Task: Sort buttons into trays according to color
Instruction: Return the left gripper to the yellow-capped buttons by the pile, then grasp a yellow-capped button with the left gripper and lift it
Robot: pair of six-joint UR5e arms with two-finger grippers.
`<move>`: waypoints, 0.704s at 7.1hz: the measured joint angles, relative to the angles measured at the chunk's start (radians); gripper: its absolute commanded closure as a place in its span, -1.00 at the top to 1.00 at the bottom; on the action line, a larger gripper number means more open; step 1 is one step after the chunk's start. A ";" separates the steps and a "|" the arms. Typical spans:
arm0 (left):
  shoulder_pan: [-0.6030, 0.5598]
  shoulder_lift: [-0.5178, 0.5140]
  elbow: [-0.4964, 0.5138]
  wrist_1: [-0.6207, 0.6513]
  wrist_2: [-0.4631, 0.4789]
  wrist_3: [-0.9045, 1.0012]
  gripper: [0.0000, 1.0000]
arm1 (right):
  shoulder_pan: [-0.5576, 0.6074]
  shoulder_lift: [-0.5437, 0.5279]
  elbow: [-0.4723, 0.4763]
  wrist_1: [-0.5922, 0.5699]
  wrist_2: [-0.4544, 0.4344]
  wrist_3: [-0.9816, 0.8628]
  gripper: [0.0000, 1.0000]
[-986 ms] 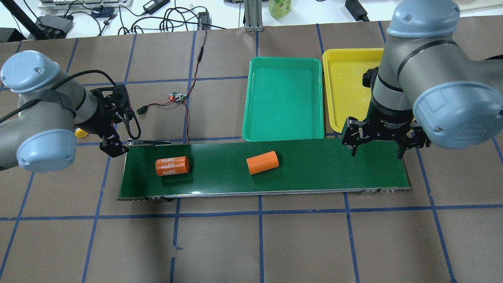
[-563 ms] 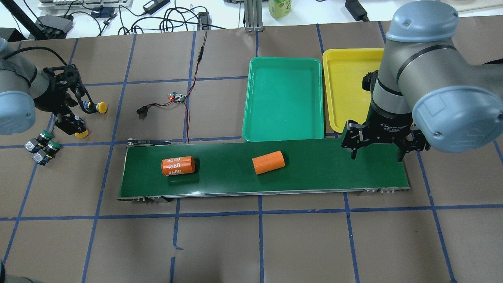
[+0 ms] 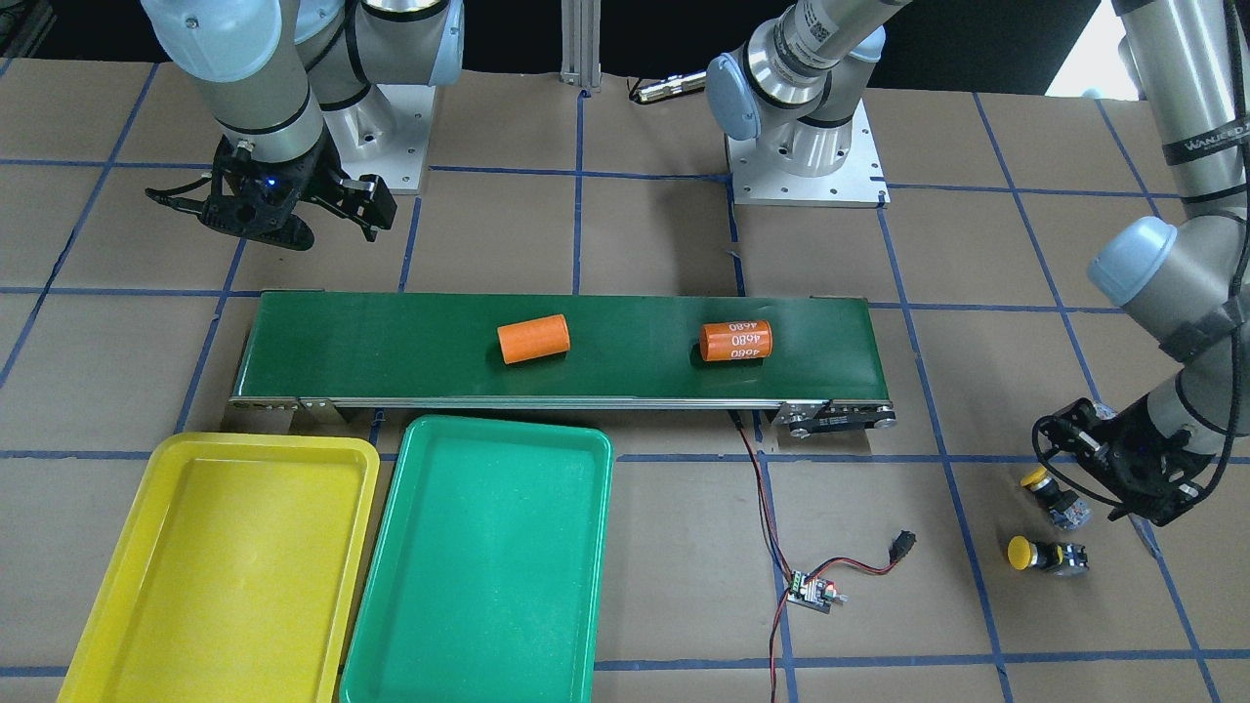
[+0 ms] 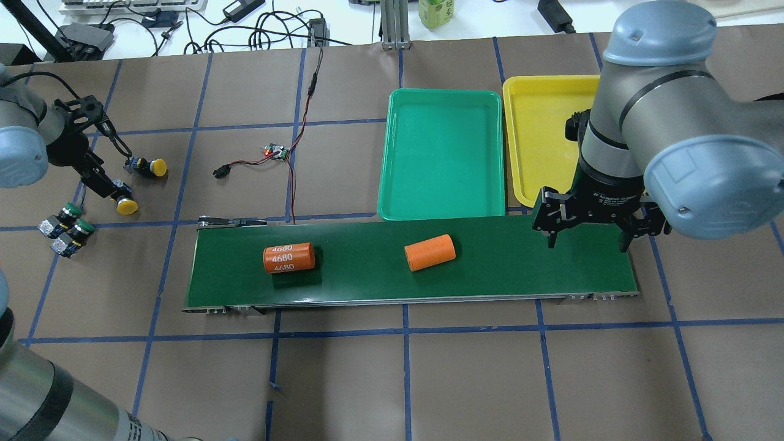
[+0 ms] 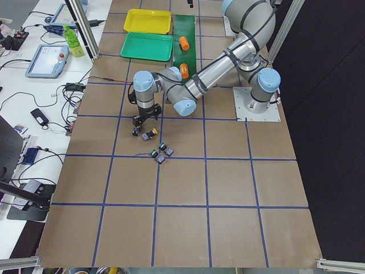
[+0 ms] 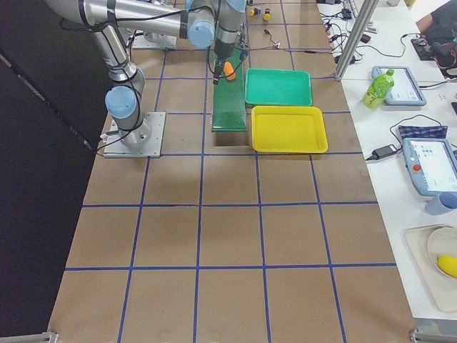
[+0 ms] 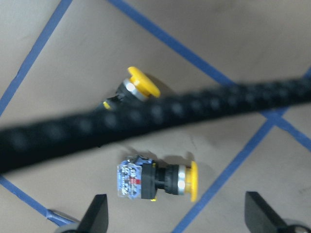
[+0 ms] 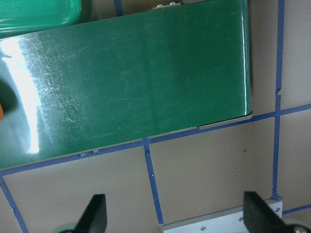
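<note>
Left gripper (image 7: 177, 216), jaws apart, has swung over a yellow button (image 7: 155, 177); right gripper (image 4: 586, 240) likewise apart; pick judged imminent.

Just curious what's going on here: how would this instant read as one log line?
left claw: open, over yellow button | right claw: open, above belt end | yellow tray, green tray: no buttons

Left end effector (image 4: 109, 177) leftward; cylinders (image 4: 289, 258) rightward

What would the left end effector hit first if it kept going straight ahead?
Probably the yellow button lying sideways in line with the open left end effector; the table lies beneath.
</note>
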 measured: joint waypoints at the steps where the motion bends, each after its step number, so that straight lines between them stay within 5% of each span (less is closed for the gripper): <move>1: 0.003 -0.026 0.008 0.000 -0.001 -0.001 1.00 | 0.000 0.000 0.000 -0.002 0.000 -0.001 1.00; 5: 0.014 -0.077 0.024 0.000 0.000 0.005 1.00 | 0.000 0.000 0.000 -0.003 0.000 -0.002 1.00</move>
